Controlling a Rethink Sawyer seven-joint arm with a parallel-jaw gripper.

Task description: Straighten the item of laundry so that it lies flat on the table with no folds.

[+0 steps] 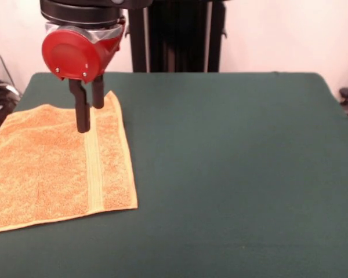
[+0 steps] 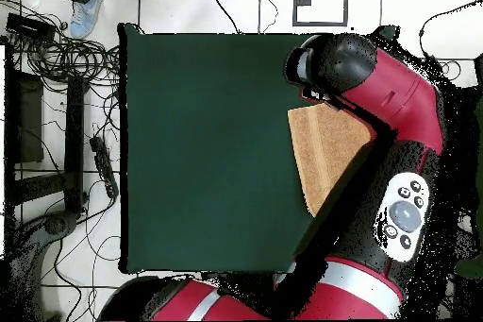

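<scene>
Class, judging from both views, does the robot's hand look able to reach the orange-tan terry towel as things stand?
Probably yes. The hand hangs directly over the orange-tan terry towel near its far edge, fingers slightly apart, and nothing lies between them on the dark green cloth-covered table.

The orange-tan towel (image 1: 58, 165) lies slightly rumpled at the left side of the green surface (image 1: 238, 174). The tool (image 1: 90, 116), its fingers slightly parted, hangs over the towel's far edge.
</scene>
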